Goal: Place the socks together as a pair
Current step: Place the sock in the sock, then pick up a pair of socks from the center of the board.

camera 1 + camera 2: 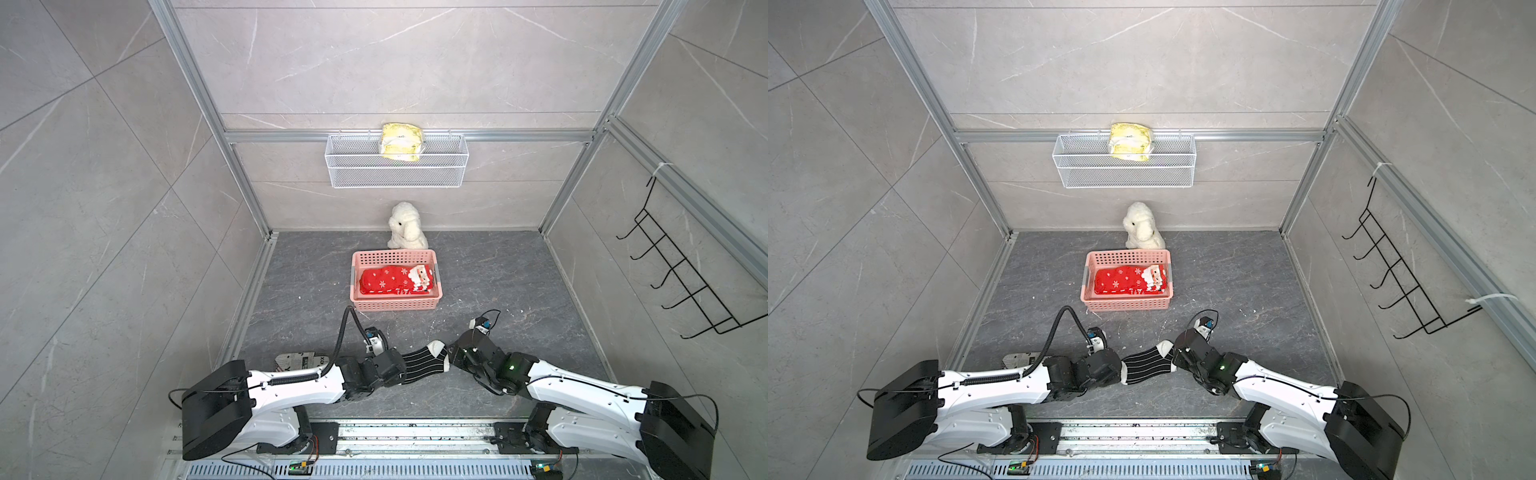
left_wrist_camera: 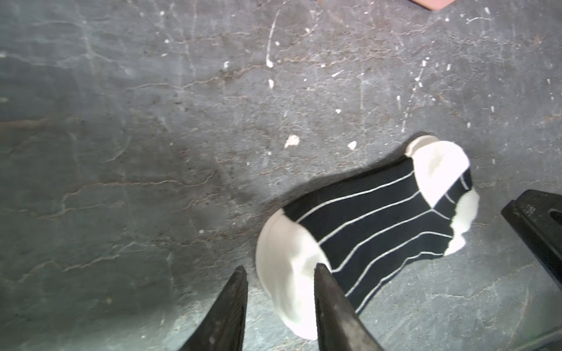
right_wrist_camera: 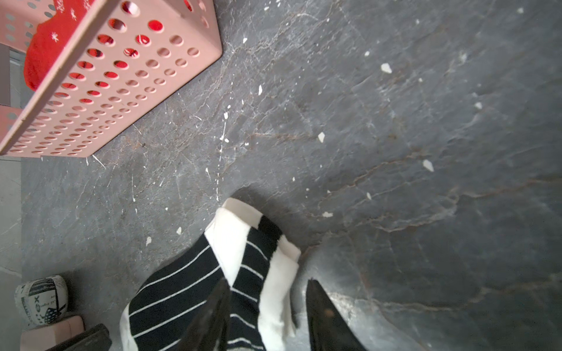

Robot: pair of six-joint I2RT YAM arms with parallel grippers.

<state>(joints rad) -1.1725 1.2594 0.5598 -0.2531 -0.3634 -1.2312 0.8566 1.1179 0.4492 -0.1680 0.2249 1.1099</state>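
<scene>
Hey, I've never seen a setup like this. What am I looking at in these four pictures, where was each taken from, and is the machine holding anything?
It is a robot with two arms, a left arm and a right arm, each ending in a two-fingered gripper. Two pictures are taken from above and show nearly the same whole scene. The other two come from cameras on the wrists, looking past the left gripper and the right gripper. On the dark surface between the arms lie black socks with thin white stripes, apparently one on the other. Farther back, a pink basket holds red socks, with a white plush toy behind it. Both grippers are open and hold nothing.
</scene>
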